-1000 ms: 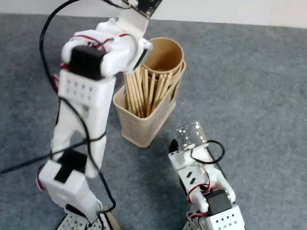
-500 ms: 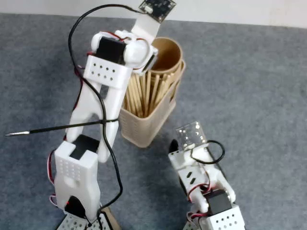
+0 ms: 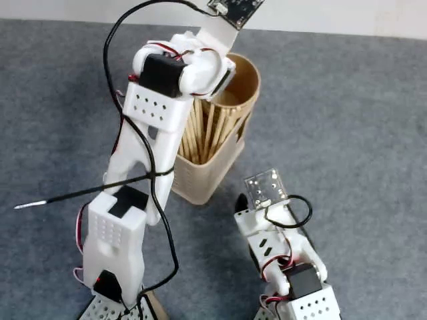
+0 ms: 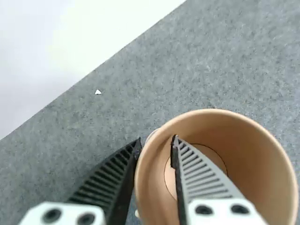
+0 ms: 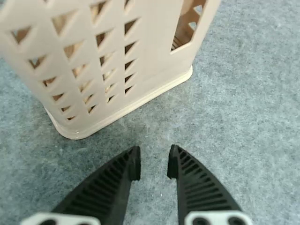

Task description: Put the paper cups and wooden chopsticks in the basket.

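The left arm (image 3: 143,140) has moved only slightly over the basket (image 3: 200,183) since the earlier frame. The left gripper (image 4: 154,139) straddles the rim of the cup (image 4: 234,140), jaws slightly parted, one finger inside and one outside, probably to seat or release it. The cup stands in the basket, beside the chopsticks (image 3: 207,130). The right gripper (image 5: 153,162), slightly spread and empty, waits near the basket's foot.

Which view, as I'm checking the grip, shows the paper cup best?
The left wrist view: the paper cup is close up, the left gripper straddling its rim, one finger inside. The high view shows its mouth in the basket, partly behind the left arm. The right wrist view faces the basket's wall.
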Robot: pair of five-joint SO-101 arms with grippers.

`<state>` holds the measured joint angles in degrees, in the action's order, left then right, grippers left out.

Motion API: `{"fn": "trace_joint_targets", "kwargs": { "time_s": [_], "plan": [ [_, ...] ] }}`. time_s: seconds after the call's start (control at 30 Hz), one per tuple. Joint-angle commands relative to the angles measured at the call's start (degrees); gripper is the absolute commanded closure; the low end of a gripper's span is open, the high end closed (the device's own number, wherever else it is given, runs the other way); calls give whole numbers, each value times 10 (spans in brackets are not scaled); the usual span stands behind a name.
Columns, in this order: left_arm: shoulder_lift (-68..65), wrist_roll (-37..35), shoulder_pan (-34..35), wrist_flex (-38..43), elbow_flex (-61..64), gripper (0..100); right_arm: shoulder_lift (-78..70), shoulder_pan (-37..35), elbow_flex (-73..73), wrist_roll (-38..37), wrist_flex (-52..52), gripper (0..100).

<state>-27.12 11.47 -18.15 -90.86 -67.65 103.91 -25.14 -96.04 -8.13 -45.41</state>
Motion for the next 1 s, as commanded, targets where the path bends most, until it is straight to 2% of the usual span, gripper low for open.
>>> {"fn": "trace_joint_targets", "kwargs": {
  "time_s": [0.0, 0.1, 0.37, 0.5, 0.77, 0.97],
  "plan": [
    [26, -4, -7, -4, -16, 867, 7, 7, -79, 4, -1, 889],
    [6, -4, -7, -30, 2, 867, 7, 6, -79, 4, -1, 889],
    [-135, -4, -4, -34, 50, 867, 7, 6, -79, 4, -1, 889],
    [-145, -4, 1, -41, -19, 867, 7, 6, -79, 4, -1, 889],
    [-120, -2, 8, -87, -237, 864, 7, 6, -79, 4, -1, 889],
    [-80, -2, 11, -95, -260, 864, 7, 6, -79, 4, -1, 889]
  ]
}}
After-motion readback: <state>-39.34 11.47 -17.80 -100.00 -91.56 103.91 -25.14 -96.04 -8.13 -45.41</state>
